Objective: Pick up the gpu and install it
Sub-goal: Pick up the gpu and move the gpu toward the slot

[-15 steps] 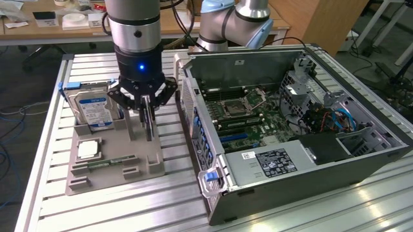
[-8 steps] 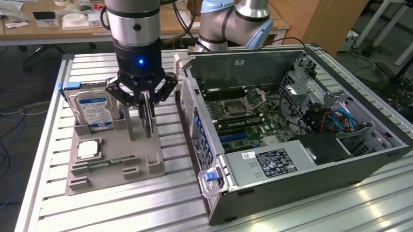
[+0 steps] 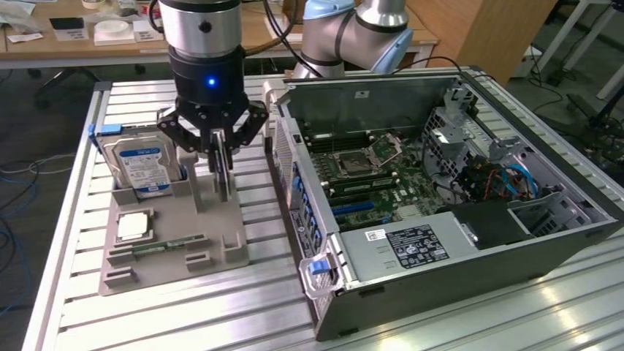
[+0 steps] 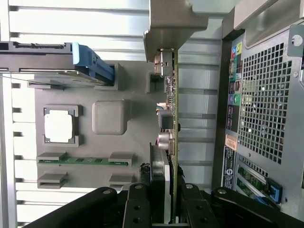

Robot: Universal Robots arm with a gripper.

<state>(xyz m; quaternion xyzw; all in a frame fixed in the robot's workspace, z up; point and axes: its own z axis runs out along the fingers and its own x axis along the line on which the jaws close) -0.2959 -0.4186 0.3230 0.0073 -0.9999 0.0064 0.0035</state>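
The gpu hangs edge-on as a thin dark blade between my gripper's fingers, just over the grey holder tray in the exterior view's left half. In the wrist view the gpu runs as a narrow green edge with small components and a metal end bracket. My gripper is shut on the gpu, one black finger on each side. Whether the card's lower edge still touches the tray I cannot tell. The open computer case lies to the exterior view's right of the tray.
In the tray stand a silver hard drive, a processor chip and a narrow green memory stick. The case's rear panel is close beside the card. My own arm stands behind the case on the slatted aluminium table.
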